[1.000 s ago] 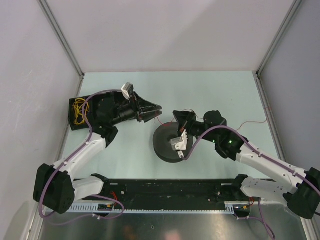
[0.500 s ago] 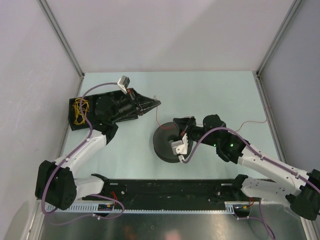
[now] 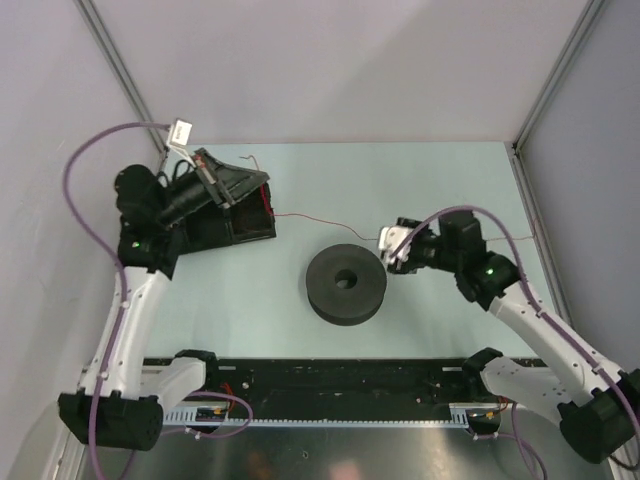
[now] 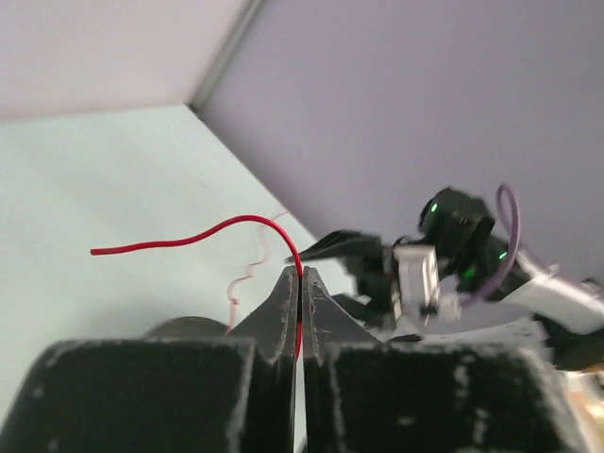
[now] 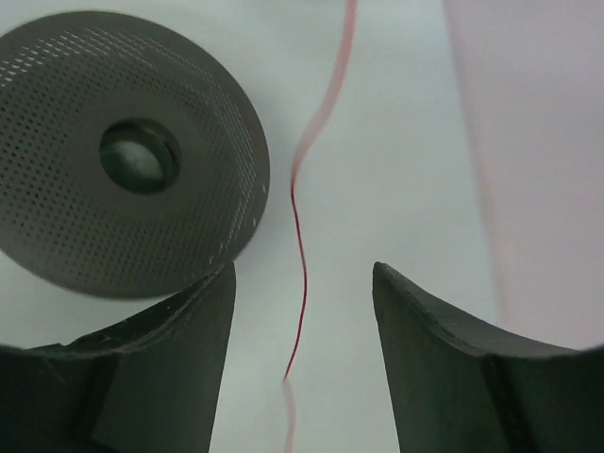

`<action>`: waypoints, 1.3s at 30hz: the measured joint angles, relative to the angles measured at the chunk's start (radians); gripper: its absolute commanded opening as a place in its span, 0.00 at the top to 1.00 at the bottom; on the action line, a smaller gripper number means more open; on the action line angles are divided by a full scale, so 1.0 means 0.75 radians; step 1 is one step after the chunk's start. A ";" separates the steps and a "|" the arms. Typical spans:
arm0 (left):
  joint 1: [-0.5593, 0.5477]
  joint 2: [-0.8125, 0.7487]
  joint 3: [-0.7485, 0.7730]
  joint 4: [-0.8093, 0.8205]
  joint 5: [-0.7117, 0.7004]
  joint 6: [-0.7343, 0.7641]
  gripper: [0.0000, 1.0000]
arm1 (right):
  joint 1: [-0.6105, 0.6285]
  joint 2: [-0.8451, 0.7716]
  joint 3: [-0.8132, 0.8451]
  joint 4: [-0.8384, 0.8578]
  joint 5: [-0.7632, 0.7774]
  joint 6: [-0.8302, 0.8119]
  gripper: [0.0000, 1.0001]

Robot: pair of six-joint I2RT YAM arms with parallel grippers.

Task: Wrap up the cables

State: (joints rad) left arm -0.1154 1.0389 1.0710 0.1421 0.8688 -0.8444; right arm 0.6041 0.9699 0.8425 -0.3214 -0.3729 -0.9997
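Where the bench meets the arm bases, entries run from the near edge outward.

1. Black rail: lies along the near edge and carries both arm bases.

2. Spool: dark grey, round, lying flat near the middle of the bench with its centre hole facing up. The right wrist view shows its face to be finely perforated.

3. Right claw: sits just beyond the spool toward the right edge, fingers apart. The red wire passes between the two fingers and touches neither.

4. Red wire, continued: very thin and wavy. It is strung across the bench on the far side of the spool, from the left claw to the right claw, then wanders on toward the right edge. In the right wrist view it runs just beside the spool's rim, apart from it.

5. Left claw: raised over the far left corner, fingers pressed together and clamped on the red wire. A short free end curls out past the tips.

6. Black box: stands at the far left corner, below the left claw and partly hidden by it.
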 measured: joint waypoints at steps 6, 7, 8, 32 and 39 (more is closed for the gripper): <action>0.115 -0.093 0.190 -0.361 0.080 0.426 1.00 | -0.552 -0.014 0.078 -0.179 -0.186 0.293 0.37; 0.116 -0.098 0.203 -0.402 0.090 0.478 1.00 | -0.634 -0.008 0.086 -0.190 -0.202 0.329 0.37; 0.119 -0.103 0.215 -0.450 0.101 0.536 1.00 | -0.753 0.008 0.102 -0.205 -0.230 0.378 0.37; 0.121 -0.074 0.202 -0.755 0.139 0.928 1.00 | -1.192 0.653 0.156 -0.128 0.212 1.258 0.49; 0.121 -0.075 0.197 -0.761 0.139 0.928 1.00 | -1.159 0.785 0.156 0.066 0.369 1.338 0.47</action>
State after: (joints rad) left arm -0.0246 0.9829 1.2186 -0.4290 0.9733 -0.1482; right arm -0.2653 1.5589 0.9596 -0.2722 -0.0963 0.0040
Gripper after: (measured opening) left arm 0.008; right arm 0.516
